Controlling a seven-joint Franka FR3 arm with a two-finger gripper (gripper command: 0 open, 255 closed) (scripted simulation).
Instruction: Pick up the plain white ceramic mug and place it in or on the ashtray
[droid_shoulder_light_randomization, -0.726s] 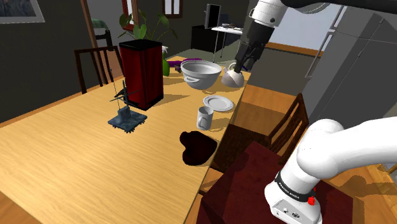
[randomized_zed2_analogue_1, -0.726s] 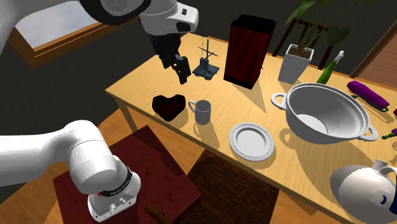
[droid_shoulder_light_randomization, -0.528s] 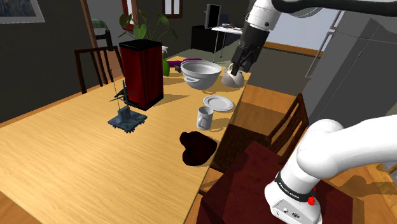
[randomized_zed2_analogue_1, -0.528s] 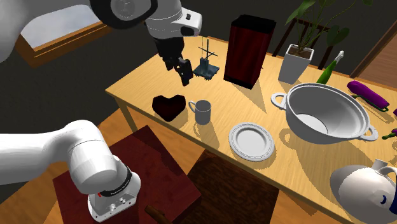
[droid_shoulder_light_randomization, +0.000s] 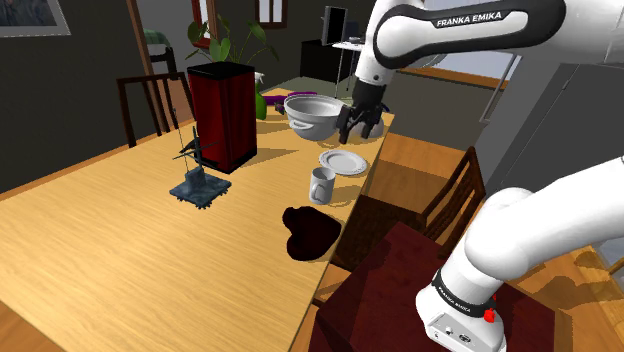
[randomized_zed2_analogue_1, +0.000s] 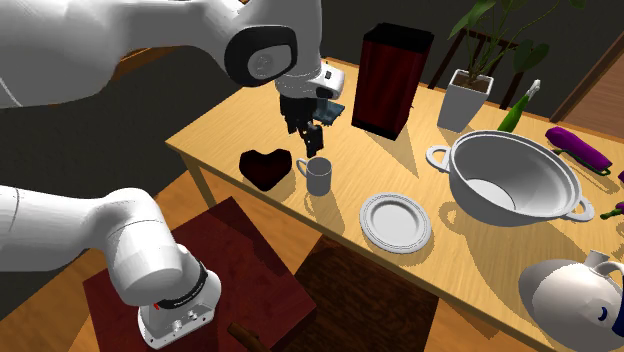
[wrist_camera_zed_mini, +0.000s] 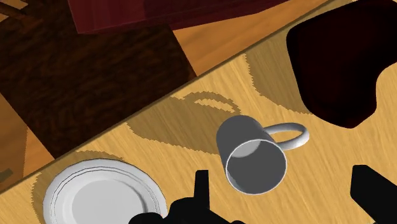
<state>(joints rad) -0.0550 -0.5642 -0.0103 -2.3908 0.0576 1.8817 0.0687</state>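
The mug (wrist_camera_zed_mini: 251, 153), upright on the table (randomized_zed2_analogue_1: 420, 165) beside the dark ashtray (wrist_camera_zed_mini: 340, 63), looks rigid, light, slick and breakable; the spread claw (randomized_zed2_analogue_1: 309, 143) above should pinch its rim wall, off the handle.

Table: we see a pale wooden dining table (droid_shoulder_light_randomization: 120, 240) across the shoulder view's left.
Chairs: two in dark wood, a far chair (droid_shoulder_light_randomization: 150, 81) behind the table and a near chair (droid_shoulder_light_randomization: 455, 195) at its closer edge.
Walls: dark grey wall (droid_shoulder_light_randomization: 70, 100).
Floor: we make out warm wooden floor (droid_shoulder_light_randomization: 420, 150).
Far end: small window (droid_shoulder_light_randomization: 269, 10) above a dark cabinet (droid_shoulder_light_randomization: 320, 57).
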